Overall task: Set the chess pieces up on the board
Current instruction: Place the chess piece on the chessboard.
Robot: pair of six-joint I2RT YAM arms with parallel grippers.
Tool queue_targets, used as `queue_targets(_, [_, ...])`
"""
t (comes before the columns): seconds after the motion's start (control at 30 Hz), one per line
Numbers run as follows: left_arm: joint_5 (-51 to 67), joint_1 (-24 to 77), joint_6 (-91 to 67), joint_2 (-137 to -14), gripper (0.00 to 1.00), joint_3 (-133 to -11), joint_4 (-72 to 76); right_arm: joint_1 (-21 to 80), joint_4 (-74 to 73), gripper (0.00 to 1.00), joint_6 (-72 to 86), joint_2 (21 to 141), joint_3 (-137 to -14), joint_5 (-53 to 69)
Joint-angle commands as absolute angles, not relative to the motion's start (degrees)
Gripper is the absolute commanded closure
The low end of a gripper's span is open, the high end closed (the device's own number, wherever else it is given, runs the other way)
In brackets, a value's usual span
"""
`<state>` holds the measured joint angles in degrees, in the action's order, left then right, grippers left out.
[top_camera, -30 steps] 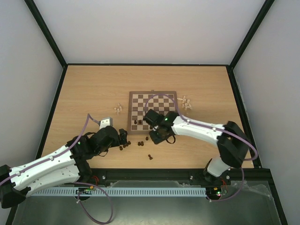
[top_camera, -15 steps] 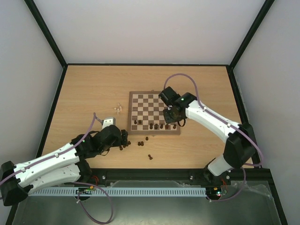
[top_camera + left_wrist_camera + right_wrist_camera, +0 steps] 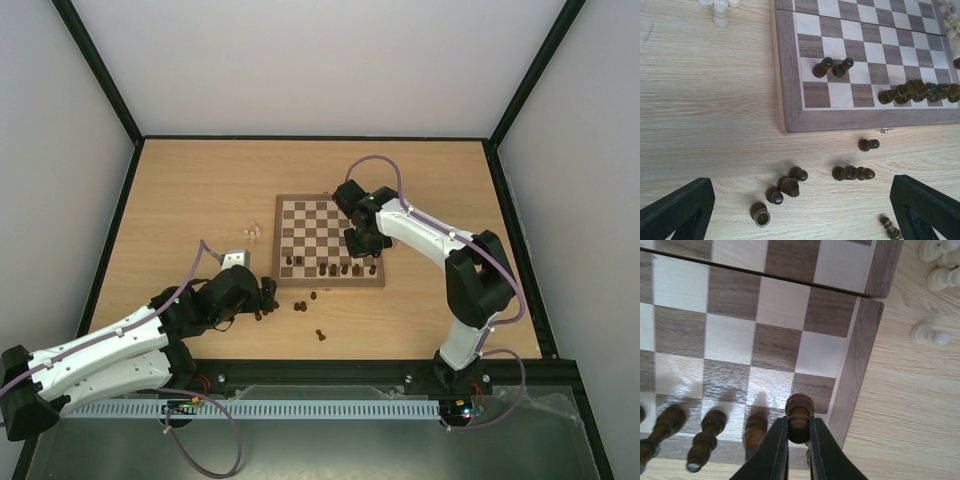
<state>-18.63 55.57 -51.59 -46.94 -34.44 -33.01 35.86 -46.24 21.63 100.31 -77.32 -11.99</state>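
Note:
The board [image 3: 296,212] lies mid-table, with several dark chess pieces [image 3: 344,269] in its near rows. My right gripper [image 3: 366,244] hangs over the board's near right corner, shut on a dark pawn [image 3: 799,410] held upright between its fingers [image 3: 779,445]; its jaws [image 3: 798,427] stand above a corner square beside a row of dark pieces [image 3: 705,441]. My left gripper [image 3: 800,220] is open above loose dark pieces [image 3: 786,185] on the table, in front of the board's near left corner [image 3: 788,100]. Nothing is between its fingers [image 3: 680,207].
More dark pieces lie on the table [image 3: 853,173] [image 3: 320,335]. Pale pieces cluster left of the board [image 3: 253,232] and to its right [image 3: 936,270]. Two dark pieces [image 3: 833,67] stand on the board's left side. Black frame posts edge the table.
My right arm has swung from the table in front of the board to over the board's near right corner, carrying the dark pawn. The left arm has shifted only slightly.

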Motion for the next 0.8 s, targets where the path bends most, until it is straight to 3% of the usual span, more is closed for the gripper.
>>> queue_targets(0.0, [-18.1, 55.2, -50.5, -46.2, 0.01, -34.9, -32.2, 35.1, -47.4, 0.98, 21.9, 101.4, -75.6, -11.5])
queue_targets(0.63, [-16.4, 54.0, -49.2, -47.2, 0.01, -34.5, -31.0, 34.6, -44.9, 0.98, 22.0, 103.5, -71.4, -11.2])
queue_targets(0.77, [-16.1, 53.8, -49.1, -47.4, 0.01, -34.5, -31.0, 34.6, -44.8, 0.92, 22.1, 102.9, -71.0, -11.3])
